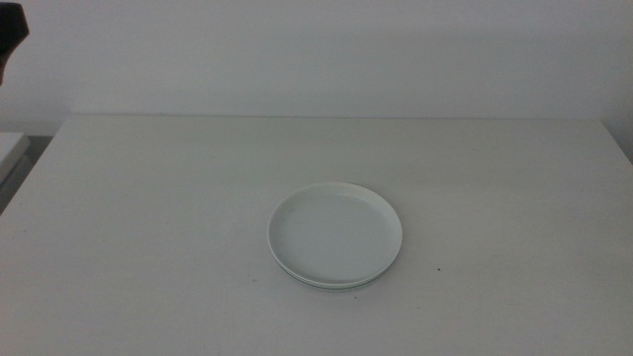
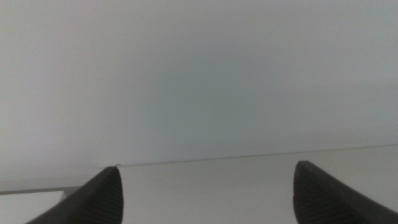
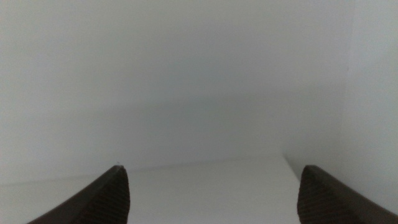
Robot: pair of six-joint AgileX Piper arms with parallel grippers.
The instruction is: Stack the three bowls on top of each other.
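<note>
In the middle view a stack of bowls (image 1: 334, 235) sits a little right of the table's centre. The white bowl is on top. Under its near rim I see the thin edges of lower bowls, one with a faint green tint; their colours are mostly hidden. Only a bit of one arm shows in the middle view. My left gripper (image 2: 208, 196) is open and empty, facing the back wall over the table's far edge. My right gripper (image 3: 214, 196) is open and empty too, facing the wall. No bowl shows in either wrist view.
The white table (image 1: 148, 247) ends at a far edge below the plain wall. A dark object (image 1: 12, 30) pokes in at the top left corner. A pale surface (image 1: 10, 148) lies beside the table's left side.
</note>
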